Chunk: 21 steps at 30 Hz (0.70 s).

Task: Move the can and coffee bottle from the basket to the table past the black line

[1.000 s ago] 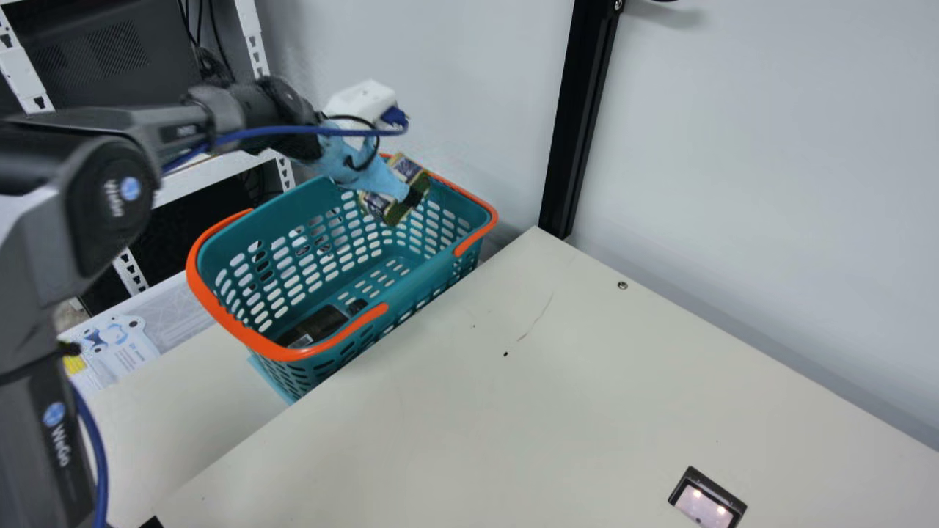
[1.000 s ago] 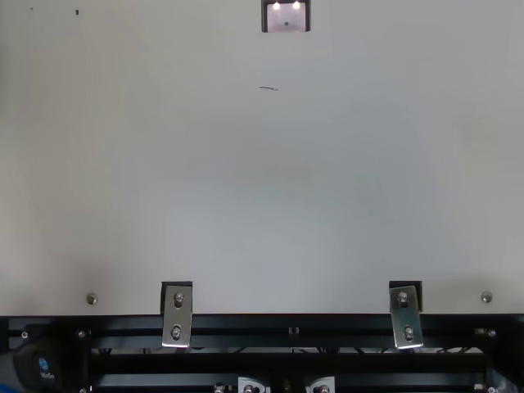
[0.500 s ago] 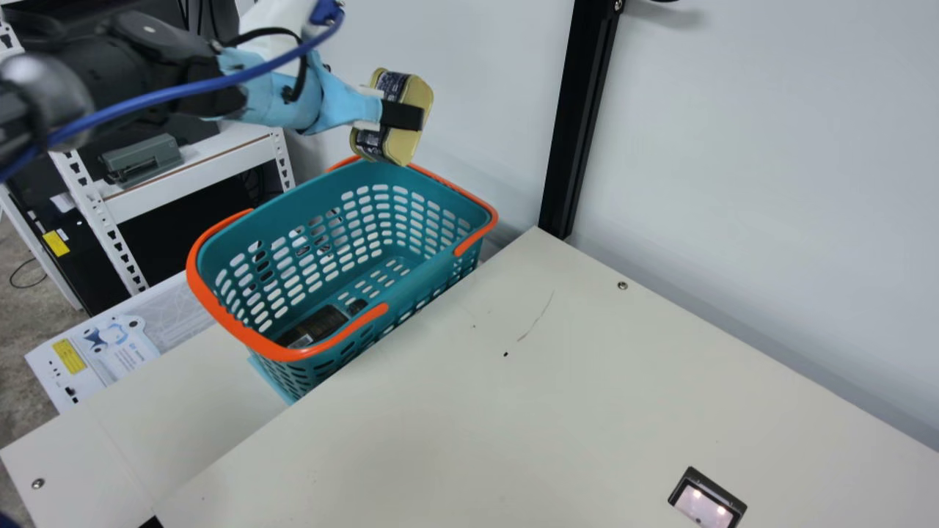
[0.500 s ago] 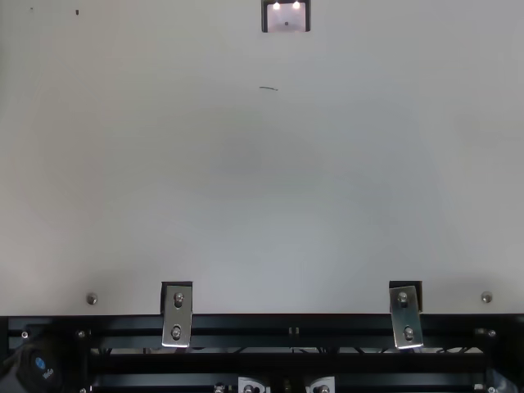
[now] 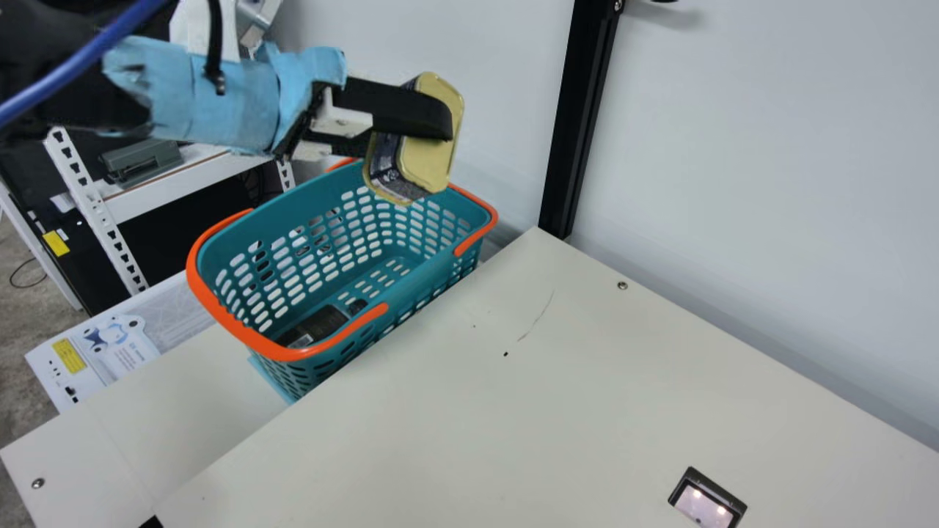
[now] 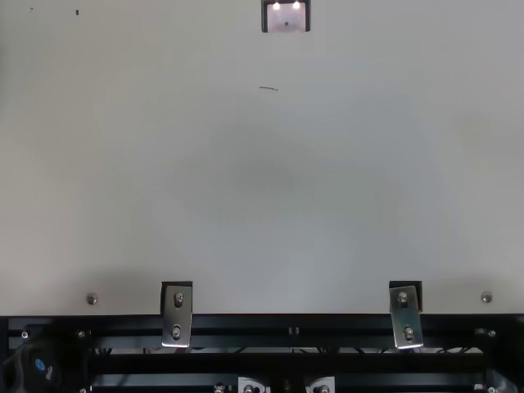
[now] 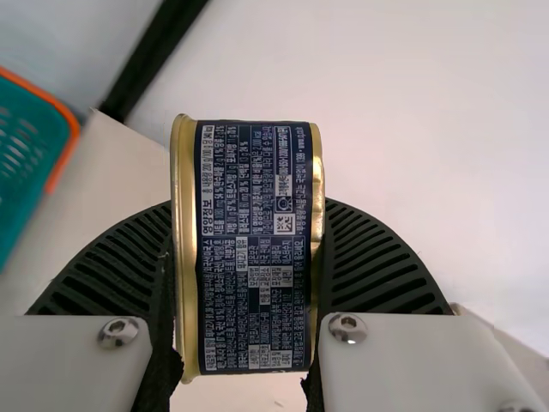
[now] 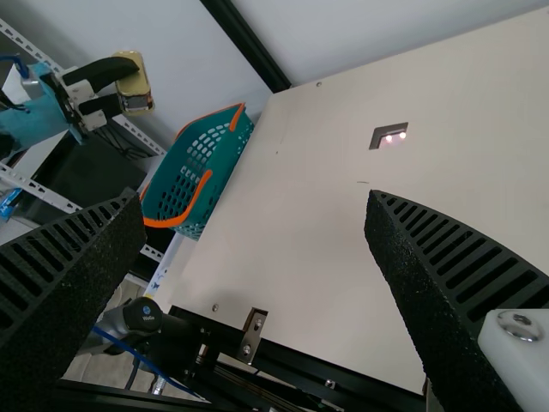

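My left gripper (image 5: 411,121) is raised over the far end of the teal basket (image 5: 411,282) in the main view, shut on the can (image 5: 433,158), whose gold lid faces outward. In the left wrist view, my left gripper (image 7: 247,292) pinches the can (image 7: 253,189) between both ribbed pads, its dark blue label showing. The dark coffee bottle (image 5: 319,324) lies on the basket's floor at the near end, partly hidden by the rim. My right gripper (image 8: 256,232) stands wide open with nothing between its fingers, seen in the right wrist view.
The cream table (image 5: 543,425) borders the basket's right side. A black post (image 5: 576,117) rises at the table's far corner. White shelving (image 5: 95,213) stands behind and left of the basket. A dark-framed inset (image 5: 706,500) lies in the table.
My left gripper rose out of the basket with the can, then came closer to the camera and slightly right, turning the can's lid more toward the view. The coffee bottle stayed put.
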Available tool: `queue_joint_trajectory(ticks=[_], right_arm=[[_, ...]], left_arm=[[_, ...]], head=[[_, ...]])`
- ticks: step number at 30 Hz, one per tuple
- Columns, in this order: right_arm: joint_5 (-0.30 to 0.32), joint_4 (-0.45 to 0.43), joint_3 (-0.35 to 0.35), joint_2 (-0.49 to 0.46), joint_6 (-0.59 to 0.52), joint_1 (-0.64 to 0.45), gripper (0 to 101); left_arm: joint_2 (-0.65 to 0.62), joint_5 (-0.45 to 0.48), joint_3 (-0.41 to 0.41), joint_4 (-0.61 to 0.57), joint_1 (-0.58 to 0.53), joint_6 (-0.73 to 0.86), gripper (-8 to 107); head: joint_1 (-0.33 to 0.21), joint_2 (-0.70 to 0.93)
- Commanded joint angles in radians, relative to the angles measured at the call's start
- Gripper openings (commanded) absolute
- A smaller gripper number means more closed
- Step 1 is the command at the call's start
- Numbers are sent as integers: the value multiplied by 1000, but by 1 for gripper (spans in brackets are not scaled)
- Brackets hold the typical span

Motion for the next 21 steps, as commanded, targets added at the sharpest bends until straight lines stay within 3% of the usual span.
queue_joint_trajectory(ticks=[1, 5, 21], right_arm=[[0, 0, 0, 0, 0, 0, 101], [0, 0, 0, 0, 0, 0, 101], [0, 0, 0, 0, 0, 0, 101]], left_arm=[[-38, 76, 8, -15, 4, -143, 10], [-81, 156, 26, -47, 11, -273, 10], [-184, 156, 107, -201, -199, -821, 10]], head=[[-31, 25], [-31, 25], [-31, 25]])
